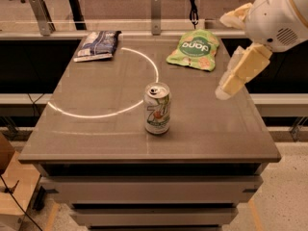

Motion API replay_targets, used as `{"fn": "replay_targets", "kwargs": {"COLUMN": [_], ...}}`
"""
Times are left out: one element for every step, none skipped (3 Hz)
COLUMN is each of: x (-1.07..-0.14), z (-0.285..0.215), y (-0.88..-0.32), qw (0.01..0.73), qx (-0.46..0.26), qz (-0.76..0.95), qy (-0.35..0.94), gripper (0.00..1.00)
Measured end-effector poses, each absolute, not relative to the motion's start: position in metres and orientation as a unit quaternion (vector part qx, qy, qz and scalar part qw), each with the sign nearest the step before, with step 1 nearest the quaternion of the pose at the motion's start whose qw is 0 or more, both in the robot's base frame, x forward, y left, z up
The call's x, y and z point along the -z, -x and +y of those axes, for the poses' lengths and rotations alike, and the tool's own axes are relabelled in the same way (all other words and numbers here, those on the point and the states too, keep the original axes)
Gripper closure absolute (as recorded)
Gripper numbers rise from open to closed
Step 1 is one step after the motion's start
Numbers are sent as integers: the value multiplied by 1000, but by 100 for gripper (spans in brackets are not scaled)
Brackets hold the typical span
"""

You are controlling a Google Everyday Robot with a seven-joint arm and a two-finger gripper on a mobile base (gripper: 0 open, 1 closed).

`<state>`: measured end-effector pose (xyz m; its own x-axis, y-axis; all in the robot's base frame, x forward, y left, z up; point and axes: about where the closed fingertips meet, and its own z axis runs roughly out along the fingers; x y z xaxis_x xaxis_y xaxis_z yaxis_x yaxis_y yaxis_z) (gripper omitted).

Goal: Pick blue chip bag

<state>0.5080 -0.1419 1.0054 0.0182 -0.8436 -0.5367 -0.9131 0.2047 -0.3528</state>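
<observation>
The blue chip bag (pixel 97 44) lies flat at the far left corner of the grey table (pixel 96 134); it is dark blue with white patches. My gripper (pixel 222 57) hangs over the table's right side, just right of the green bag and far from the blue chip bag. Its two cream fingers (pixel 242 72) stand spread apart and hold nothing.
A light-green bag (pixel 194 49) with a dark-green round logo lies at the far right. A silver soda can (pixel 157 108) stands upright near the table's middle. A bright arc of light curves across the tabletop. A rail with metal posts runs behind the table.
</observation>
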Motion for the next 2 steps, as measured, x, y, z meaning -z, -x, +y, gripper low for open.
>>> {"fn": "replay_targets", "kwargs": {"x": [-1005, -1003], "z": [-141, -134], "y": [-507, -513], "qw": [337, 344], "qx": [-52, -61], "qz": [699, 702], "qy": [628, 620], "gripper": [0, 0]}}
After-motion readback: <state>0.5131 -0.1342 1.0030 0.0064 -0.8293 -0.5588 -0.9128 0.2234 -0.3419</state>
